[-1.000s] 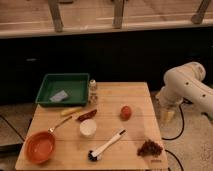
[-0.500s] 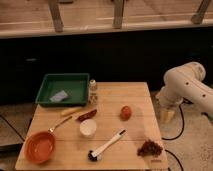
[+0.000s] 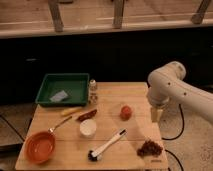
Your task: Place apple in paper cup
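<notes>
Apple sits on the table, right of centre, untouched and well apart from the cup. The cup stands upright to the apple's left and a little nearer the camera, with nothing visible in it. Your gripper hangs pointing down at the table's right edge, near the apple on its right side but not touching it, fingers spread wide with nothing between them. So you are at the approach, and the pick has not begun. As I judge it, your next move is to bring the gripper left over the apple, come down with the fingers straddling it, and close. The fruit is round and may roll toward the pepper or the brush if one finger touches first. After the lift you carry it left to the cup. The apple looks about as wide as the cup's mouth, so centre it well before letting go, or the light cup may tip. Grapes lie nearer the camera than the gripper, by the front right corner, so keep clear of them. The arm is cut off at the right edge, so you cannot see its base. The cup's floor is hard to make out, and so is the pale thing in the tray.
</notes>
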